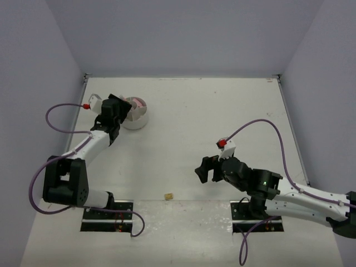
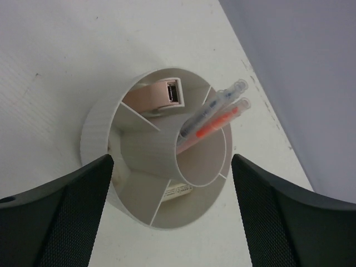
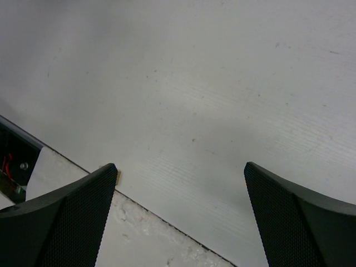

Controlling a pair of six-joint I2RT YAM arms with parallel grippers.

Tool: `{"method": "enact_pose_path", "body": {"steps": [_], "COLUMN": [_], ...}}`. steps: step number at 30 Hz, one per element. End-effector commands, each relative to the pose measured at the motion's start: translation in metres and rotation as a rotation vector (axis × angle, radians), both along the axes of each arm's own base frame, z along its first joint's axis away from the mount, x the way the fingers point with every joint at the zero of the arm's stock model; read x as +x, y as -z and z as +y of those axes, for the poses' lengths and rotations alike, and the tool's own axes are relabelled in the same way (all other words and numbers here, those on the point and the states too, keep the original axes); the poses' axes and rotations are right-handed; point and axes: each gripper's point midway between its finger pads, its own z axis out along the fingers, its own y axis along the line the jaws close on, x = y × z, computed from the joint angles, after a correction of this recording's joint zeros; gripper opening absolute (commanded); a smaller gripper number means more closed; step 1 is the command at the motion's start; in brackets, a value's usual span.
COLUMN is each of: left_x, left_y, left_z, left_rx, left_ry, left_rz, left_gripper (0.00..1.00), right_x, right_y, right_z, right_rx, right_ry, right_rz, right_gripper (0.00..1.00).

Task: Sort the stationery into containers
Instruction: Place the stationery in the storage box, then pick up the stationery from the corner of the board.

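The round white tub (image 1: 137,118) stands on the tabletop (image 1: 200,111) in the far left part, well away from the arm bases. The left end effector (image 1: 123,110) hangs right over it, covering part of the rim in the overhead view.

In the left wrist view the tub (image 2: 94,130) fills the middle of the picture. It has a central tube with wedge-shaped compartments around it. Several clear pens (image 2: 214,114) lean together in the central tube, one with a red-orange core and one with a blue one, their ends poking above the rim. A pink piece (image 2: 158,95) with a small rectangular end lies in the far compartment. A small pale piece (image 2: 178,191) with print on it lies in a near compartment. The left end effector (image 2: 172,161) is spread wide, its fingers (image 2: 61,217) on either side of the tub, pinching nothing.

The right end effector (image 1: 204,169) hovers over bare tabletop on the right half, well apart from the tub. Its wrist view shows it (image 3: 181,167) spread wide, with nothing between the fingers (image 3: 295,217).

A small tan eraser (image 1: 168,196) lies alone on the tabletop near the front edge, between the two arm bases.
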Motion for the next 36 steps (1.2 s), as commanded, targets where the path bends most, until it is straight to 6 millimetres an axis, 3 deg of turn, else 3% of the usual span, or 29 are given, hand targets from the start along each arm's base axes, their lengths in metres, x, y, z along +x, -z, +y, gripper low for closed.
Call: {"method": "enact_pose_path", "body": {"steps": [1,6,8,12,16,19,25,33,36], "left_x": [-0.017,-0.043,-0.057,-0.097,-0.13,-0.149,-0.174,-0.181,-0.181], "left_y": [-0.055,-0.099,-0.118,-0.15,-0.161,-0.157,-0.134,-0.11,-0.104], "left_z": [-0.004,-0.003,-0.005,-0.019,-0.044,-0.057,-0.07,-0.064,-0.064], "left_rx": [-0.037,-0.034,0.0,0.078,0.152,0.213,0.287,0.356,0.359], "left_ry": [0.038,0.067,0.107,0.269,0.482,0.623,0.792,0.816,0.823], "left_rz": [-0.142,-0.257,-0.293,-0.351,-0.392,-0.371,-0.315,-0.272,-0.263], "left_gripper": [0.94,1.0,1.0,1.0,1.0,1.0,1.0,1.0,1.0], "right_x": [-0.001,-0.003,-0.015,-0.041,-0.052,-0.066,-0.078,-0.08,-0.076], "right_y": [-0.006,0.031,0.04,0.042,0.062,0.072,0.085,0.107,0.12], "right_z": [0.033,0.059,0.081,0.127,0.14,0.151,0.143,0.15,0.154], "right_rx": [0.019,-0.091,-0.11,-0.169,-0.335,-0.424,-0.591,-0.654,-0.694], "right_ry": [-0.03,-0.02,-0.143,-0.409,-0.48,-0.554,-0.743,-0.912,-0.923], "right_rz": [0.07,0.215,0.242,0.228,0.274,0.267,0.142,0.084,0.097], "right_gripper": [0.99,0.99,0.97,0.85,0.76,0.68,0.71,0.71,0.6]}}
